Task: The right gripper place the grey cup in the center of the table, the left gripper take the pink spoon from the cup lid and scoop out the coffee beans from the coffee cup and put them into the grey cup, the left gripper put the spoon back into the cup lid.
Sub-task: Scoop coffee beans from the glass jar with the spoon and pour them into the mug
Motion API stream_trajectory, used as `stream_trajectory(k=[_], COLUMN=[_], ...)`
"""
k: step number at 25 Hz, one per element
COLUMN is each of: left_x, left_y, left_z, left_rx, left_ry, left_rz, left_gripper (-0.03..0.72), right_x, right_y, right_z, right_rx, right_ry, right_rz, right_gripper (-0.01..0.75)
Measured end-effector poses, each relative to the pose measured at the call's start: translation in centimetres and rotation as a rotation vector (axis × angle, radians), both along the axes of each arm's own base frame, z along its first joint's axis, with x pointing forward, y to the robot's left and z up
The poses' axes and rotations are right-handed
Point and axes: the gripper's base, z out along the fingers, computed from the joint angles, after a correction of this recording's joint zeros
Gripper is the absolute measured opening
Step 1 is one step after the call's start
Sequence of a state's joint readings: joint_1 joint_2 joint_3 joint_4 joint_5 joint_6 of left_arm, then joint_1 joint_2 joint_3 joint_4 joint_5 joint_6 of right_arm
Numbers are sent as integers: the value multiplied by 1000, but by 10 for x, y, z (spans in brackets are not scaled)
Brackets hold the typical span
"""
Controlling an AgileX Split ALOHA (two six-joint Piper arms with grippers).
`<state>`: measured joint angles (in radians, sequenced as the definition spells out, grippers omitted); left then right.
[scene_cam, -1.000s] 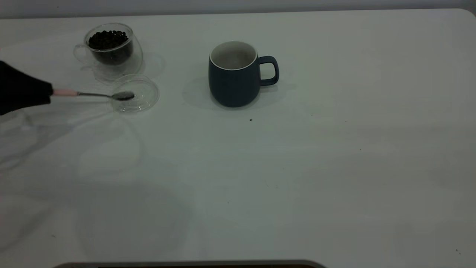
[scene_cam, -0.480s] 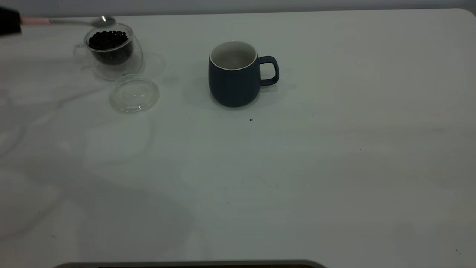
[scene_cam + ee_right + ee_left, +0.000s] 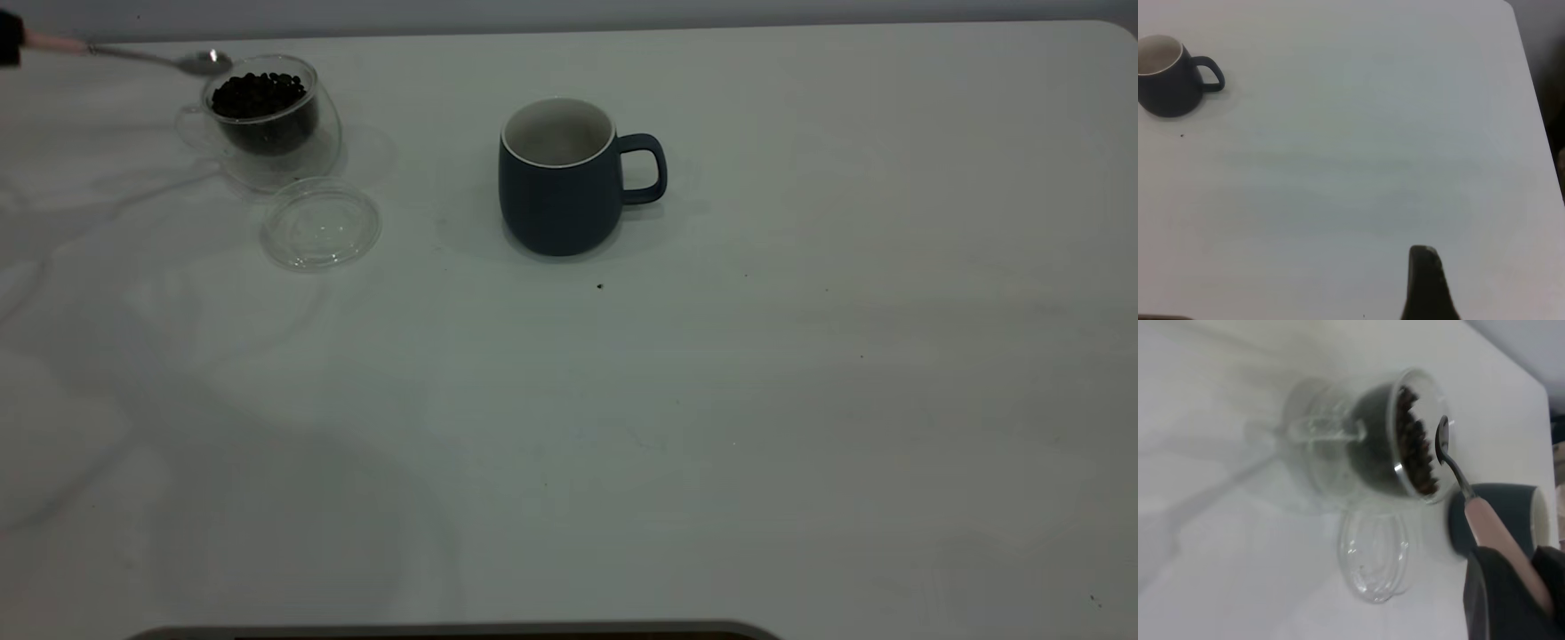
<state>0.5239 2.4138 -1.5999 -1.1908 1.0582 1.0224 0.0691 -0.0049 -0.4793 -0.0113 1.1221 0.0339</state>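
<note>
1. The grey cup (image 3: pixel 558 178) already stands upright near the middle of the table (image 3: pixel 800 400), handle toward the right arm's side, its white inside empty. To my eye, that first step is done.

2. The step in hand is the scoop. The left gripper (image 3: pixel 1511 590) sits at the far left edge of the exterior view, its jaws closed on the pale handle of the pink spoon (image 3: pixel 133 55). The spoon reaches out nearly level, and its silver bowl hangs at the rim of the coffee cup (image 3: pixel 267 120), just above the coffee beans (image 3: pixel 260 93). No beans show in the spoon bowl from where I stand.

3. The cup lid (image 3: pixel 320 222) lies bare on the table just in front of the coffee cup, very close to its base.

4. I judge that the next move calls for tipping the bowl down into the heap, then lifting level so nothing rolls off.

5. The coffee cup stands close to the table's back edge and left side, so there is little spare room behind it. Between it and the grey cup lies open table, a clear path for carrying a loaded spoon.

6. The right gripper (image 3: pixel 1426 283) hangs idle well away from the grey cup; only one dark fingertip shows, so I cannot tell how its jaws stand.
</note>
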Motion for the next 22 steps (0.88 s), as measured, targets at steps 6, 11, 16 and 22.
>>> stream_trajectory(k=[6, 11, 16, 22], left_x=[4, 10, 15, 15], left_y=[-5, -20, -34, -35], left_z=[-22, -30, -31, -34], left_rx=[6, 6, 8, 15], left_ry=[14, 11, 11, 17], left_rz=[10, -7, -37, -37], left_gripper=[135, 135, 135, 135], right_x=[0, 0, 0, 0], right_y=[0, 0, 0, 0], right_z=[0, 0, 0, 0], right_rx=[0, 0, 0, 0], right_ry=[0, 0, 0, 0], right_rz=[0, 0, 0, 0], right_gripper=[536, 536, 536, 536])
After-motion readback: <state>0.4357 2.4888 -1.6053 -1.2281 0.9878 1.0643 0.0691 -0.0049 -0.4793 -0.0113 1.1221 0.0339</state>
